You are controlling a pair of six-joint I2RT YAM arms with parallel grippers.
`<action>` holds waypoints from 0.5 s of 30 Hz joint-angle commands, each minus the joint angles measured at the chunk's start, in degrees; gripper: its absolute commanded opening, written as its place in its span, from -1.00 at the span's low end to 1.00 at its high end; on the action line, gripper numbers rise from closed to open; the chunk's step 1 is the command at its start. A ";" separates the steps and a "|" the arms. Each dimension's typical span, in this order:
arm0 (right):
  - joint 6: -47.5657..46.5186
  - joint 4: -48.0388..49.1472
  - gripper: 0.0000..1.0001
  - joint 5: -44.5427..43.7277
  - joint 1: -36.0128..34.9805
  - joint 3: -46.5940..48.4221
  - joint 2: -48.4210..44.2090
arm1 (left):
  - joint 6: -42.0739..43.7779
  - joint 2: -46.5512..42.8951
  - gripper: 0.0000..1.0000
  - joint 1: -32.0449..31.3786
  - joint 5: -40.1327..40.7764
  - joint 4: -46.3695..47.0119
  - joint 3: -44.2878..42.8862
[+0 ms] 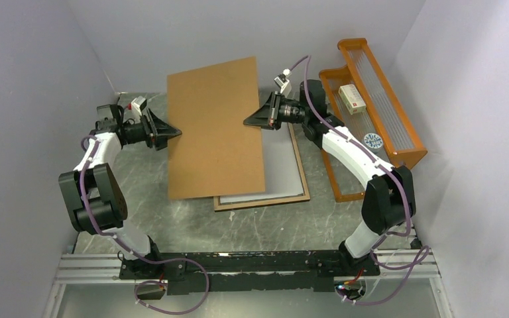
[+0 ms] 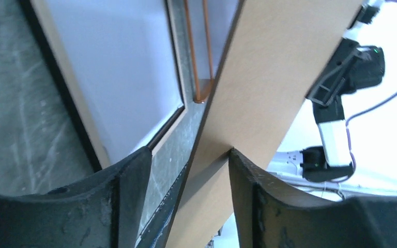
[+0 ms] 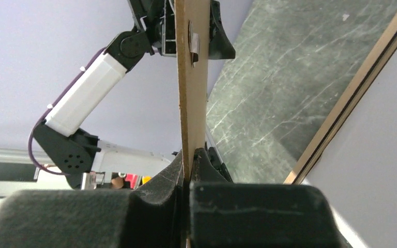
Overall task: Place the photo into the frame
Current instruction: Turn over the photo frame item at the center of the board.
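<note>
The frame (image 1: 265, 201) lies on the table with its light-brown wood side up. A pale white sheet (image 1: 282, 165) fills it; I cannot tell whether this is the photo's back. The brown backing board (image 1: 215, 129) is held tilted above the frame and hides its left part. My right gripper (image 1: 248, 121) is shut on the board's right edge (image 3: 188, 160). My left gripper (image 1: 174, 134) is open, its jaws apart around the board's left edge (image 2: 188, 152), with one finger touching the board. The frame's border also shows in the left wrist view (image 2: 67, 98) and the right wrist view (image 3: 351, 93).
An orange rack (image 1: 397, 126) stands at the right, close to the frame's right side, with a small box (image 1: 351, 97) and a round object (image 1: 372, 141) in it. Walls close in on the left, back and right. Marbled tabletop (image 1: 192, 225) lies in front.
</note>
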State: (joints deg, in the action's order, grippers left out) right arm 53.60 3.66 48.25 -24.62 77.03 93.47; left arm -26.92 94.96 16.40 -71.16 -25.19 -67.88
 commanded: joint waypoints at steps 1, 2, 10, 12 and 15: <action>1.32 6.01 -1.00 11.42 0.33 3.64 -3.48 | -0.88 -3.32 0.16 -1.68 -7.70 3.57 -1.26; 0.24 4.23 -1.00 11.92 0.34 4.33 -3.17 | -1.10 -3.83 0.08 -1.80 -8.11 3.68 -1.43; -8.56 -9.46 -0.94 8.53 0.97 7.43 -0.67 | -3.79 -7.35 -0.95 -1.49 -9.14 4.46 -2.79; -12.16 -14.89 -0.73 3.79 1.24 9.16 -0.13 | -2.52 -8.00 -0.95 -1.02 -7.90 1.78 -4.55; -15.89 -20.44 -0.31 -2.01 1.48 11.16 0.64 | -2.33 -9.15 -0.95 0.45 -3.68 -1.66 -7.53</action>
State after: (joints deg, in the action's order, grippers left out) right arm 46.15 -11.42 51.62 -22.00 82.19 94.83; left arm -30.89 88.99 16.05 -83.33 -23.75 -70.43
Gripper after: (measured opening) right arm 0.248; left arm 0.062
